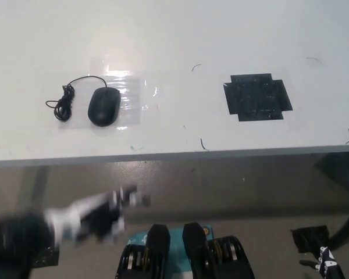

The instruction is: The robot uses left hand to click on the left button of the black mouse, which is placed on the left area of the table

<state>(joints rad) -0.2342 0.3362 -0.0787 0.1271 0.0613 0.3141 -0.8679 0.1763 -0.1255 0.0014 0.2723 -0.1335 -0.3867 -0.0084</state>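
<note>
Looking down, we see the black mouse (pixel 103 107) untouched on the surface (pixel 180 35); our blurred left robot hand (pixel 99 218) hangs below its edge, grip unclear.

Bright, even overhead light, glare on the clear tape (pixel 125 93) beside the mouse (pixel 103 107), left hand (pixel 99 218) motion-blurred.

Single head view, steeply downward over white table (pixel 180 35), near edge, floor below.

The black mouse (pixel 103 107) lies on the left area of the white counter (pixel 174 29) with its cable (pixel 63 103) coiled beside it, while the left robot hand (pixel 99 218), motion-blurred, is below the counter edge.
</note>
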